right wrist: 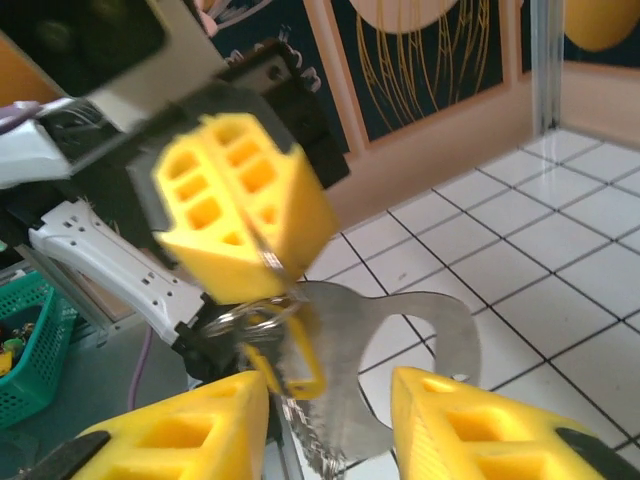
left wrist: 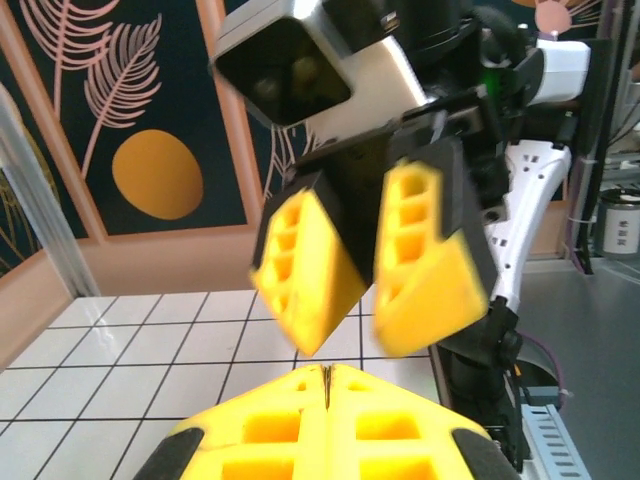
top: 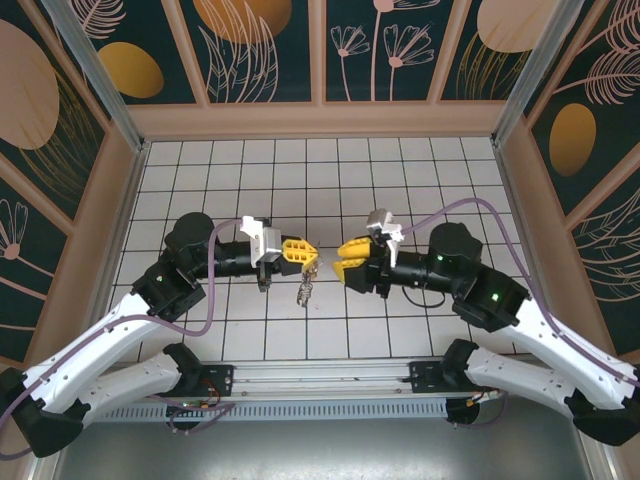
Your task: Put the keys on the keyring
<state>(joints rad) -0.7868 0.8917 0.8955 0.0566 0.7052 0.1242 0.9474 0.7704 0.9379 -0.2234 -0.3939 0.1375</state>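
Dangling keys [top: 306, 288] below clamped left gripper [top: 308, 253]; right gripper [top: 346, 260] parted; walls [top: 320, 118] well apart.

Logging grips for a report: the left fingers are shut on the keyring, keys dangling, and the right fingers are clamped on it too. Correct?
Not quite: the right wrist view shows the right gripper with fingers apart, clamping nothing. The left gripper is shut on the keyring, keys dangling.

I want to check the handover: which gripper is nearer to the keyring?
Left. The left gripper has its fingers pinched on the keyring, which hangs below them. The right gripper is open, a little to its side.
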